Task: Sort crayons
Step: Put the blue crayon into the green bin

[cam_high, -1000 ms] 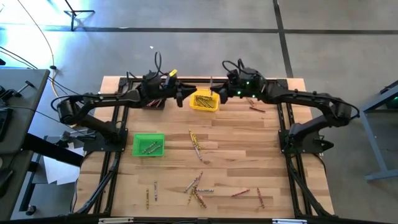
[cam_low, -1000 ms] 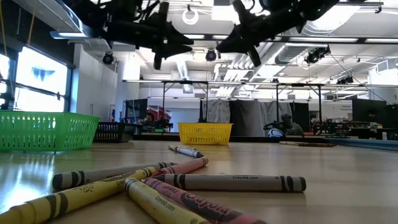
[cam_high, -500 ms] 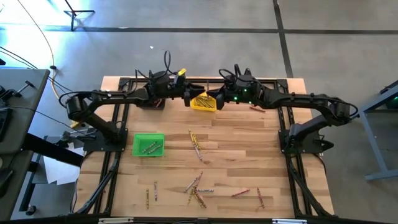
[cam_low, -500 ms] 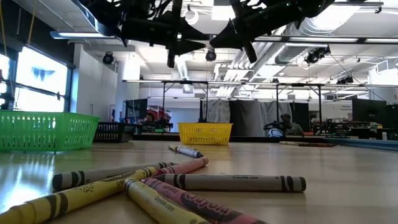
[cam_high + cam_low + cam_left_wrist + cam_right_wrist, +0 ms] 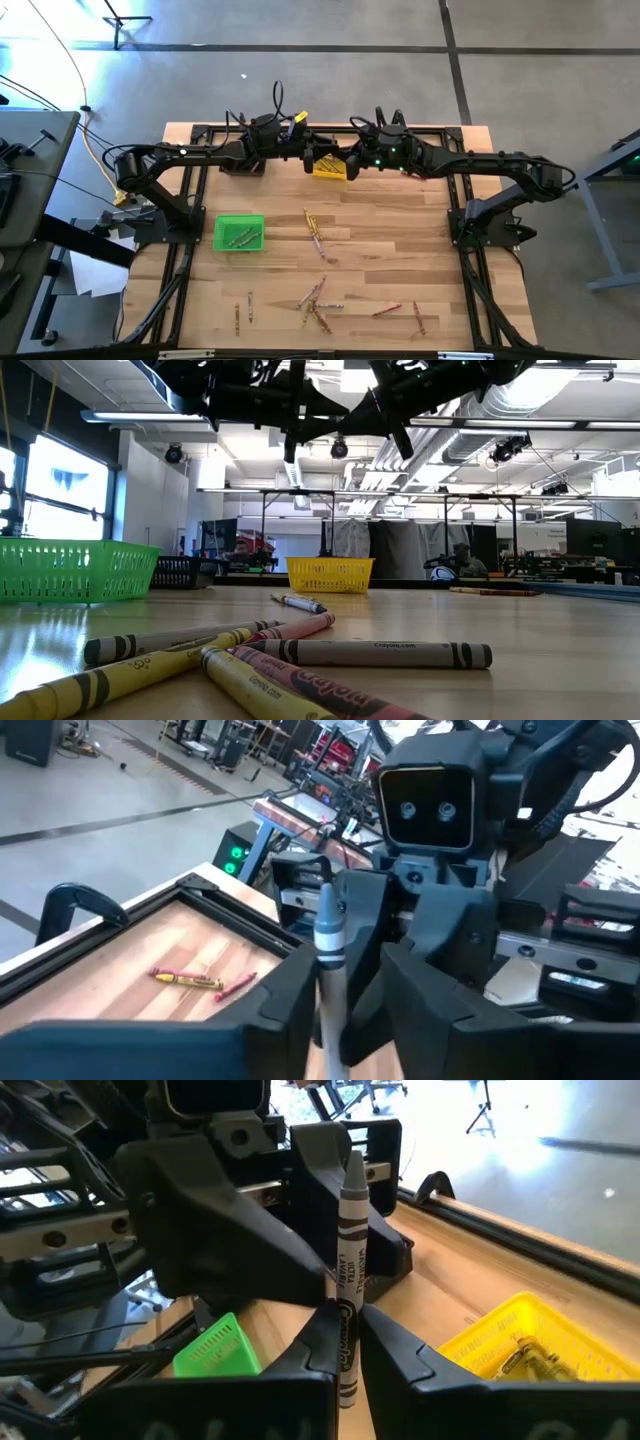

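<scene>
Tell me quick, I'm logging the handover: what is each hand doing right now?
Left hand: around the grey crayon; whether it grips cannot be told.
Right hand: closed on the grey crayon, above the yellow bin.

High view hangs overhead, straight down, far enough to take in the whole table (image 5: 400,250) plus floor around it. Low view sits at tabletop height at the near edge, facing level across the wood into the room; the nearest crayons (image 5: 290,660) almost touch the lens. Both share the yellow bin (image 5: 330,165) at the far edge and the green bin (image 5: 239,233). The wrist cameras ride the arms, each looking along its own fingers, very close, facing each other above the yellow bin (image 5: 520,1342): each shows the other arm's camera housing.
</scene>
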Robot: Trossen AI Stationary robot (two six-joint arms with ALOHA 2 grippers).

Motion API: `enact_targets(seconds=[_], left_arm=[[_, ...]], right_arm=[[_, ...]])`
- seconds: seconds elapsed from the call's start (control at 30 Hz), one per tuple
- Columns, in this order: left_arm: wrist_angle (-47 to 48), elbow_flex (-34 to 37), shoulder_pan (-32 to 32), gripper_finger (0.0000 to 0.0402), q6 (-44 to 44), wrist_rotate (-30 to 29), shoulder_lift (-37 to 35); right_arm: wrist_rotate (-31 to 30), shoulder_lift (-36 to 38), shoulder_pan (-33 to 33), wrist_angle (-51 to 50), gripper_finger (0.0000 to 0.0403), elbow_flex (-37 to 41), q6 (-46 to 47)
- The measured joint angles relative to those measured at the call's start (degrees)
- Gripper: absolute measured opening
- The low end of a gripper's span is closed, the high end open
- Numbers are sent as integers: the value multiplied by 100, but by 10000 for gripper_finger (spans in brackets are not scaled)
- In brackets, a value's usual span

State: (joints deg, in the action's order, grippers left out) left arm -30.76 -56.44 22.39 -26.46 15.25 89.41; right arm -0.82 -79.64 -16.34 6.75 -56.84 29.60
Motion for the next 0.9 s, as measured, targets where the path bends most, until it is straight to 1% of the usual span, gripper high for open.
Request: enact_targets(seconds=[0.17,0.2,0.27,0.4,0.47,0.57,0.67,0.73,0.8,0.87,0.9], left_arm=[[110,2,4,21,-42,-11,-11],[122,-1,4,13,-50,-8,-11],[126,-1,2,13,-78,-3,-11],[225,-1,0,9,-178,56,-20],[481,-1,50,5,-134,104,-89],[1257,-12,194,6,50,109,-318],[2802,-12,347,7,163,203,-727],[4270,-12,369,7,159,435,-1103],[5893,-12,238,7,159,618,-1504],[7485,-12,-28,7,55,583,-1893],[8121,-12,-196,7,-79,483,-2072]], right_arm=[[27,0,0,-26,15,-1,44],[36,0,0,-43,20,-1,43],[42,15,0,-88,34,-2,44],[212,106,-53,-341,80,-2,26],[325,196,-94,-513,103,-2,-2],[599,378,-151,-981,128,-2,6],[791,559,-179,-1712,137,-4,5],[798,652,-179,-2284,138,-4,2],[784,678,-179,-2771,138,-4,0],[709,678,-179,-3256,136,-4,-14],[673,672,-179,-3434,134,-4,-49]])
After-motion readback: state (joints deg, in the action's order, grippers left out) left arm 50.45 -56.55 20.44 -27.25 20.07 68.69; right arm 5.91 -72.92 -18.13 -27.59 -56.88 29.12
